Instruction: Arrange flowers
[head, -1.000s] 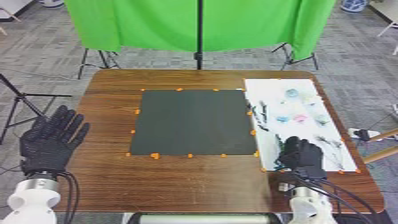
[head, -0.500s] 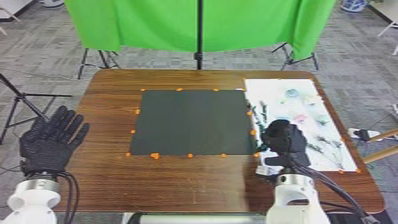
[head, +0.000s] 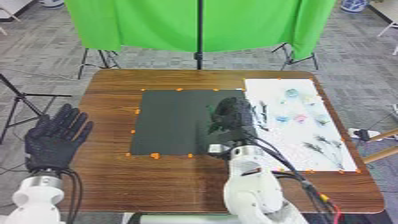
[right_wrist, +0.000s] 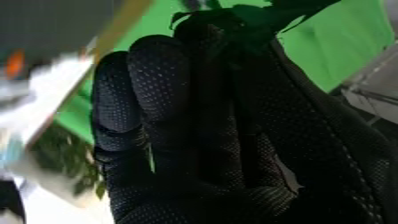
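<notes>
In the head view, the robot's right hand (head: 233, 120), in its black fabric glove, is over the right part of an oblong, dark grey mat (head: 178, 122) on the brown wooden table (head: 102, 185). Its thumb and fingers are closed on what looks like a dark green, leafy sprig (right_wrist: 266, 19). In the right wrist view the leaves stick out past the fingertips, near the green cloth behind. In the head view a little of the green shows beside the fingers, above the mat.

The robot's left hand (head: 51, 145), also black-gloved, is at the table's left edge, its fingers straight and slightly spread, pointing away from the robot.

Just beside the mat, on its right, lies a long white sheet (head: 265, 88). On it are a pale blue flower (head: 291, 93) near the far end, and closer in a small blue flower (head: 282, 119) and a pink flower (head: 299, 118) side by side. Thin, dark sprigs (head: 316, 148) lie nearer the robot. Small orange tape pieces (head: 155, 156) are set around the mat. A bright green cloth (head: 142, 25) hangs beyond the table, with a thin black pole (head: 200, 35) in front.
</notes>
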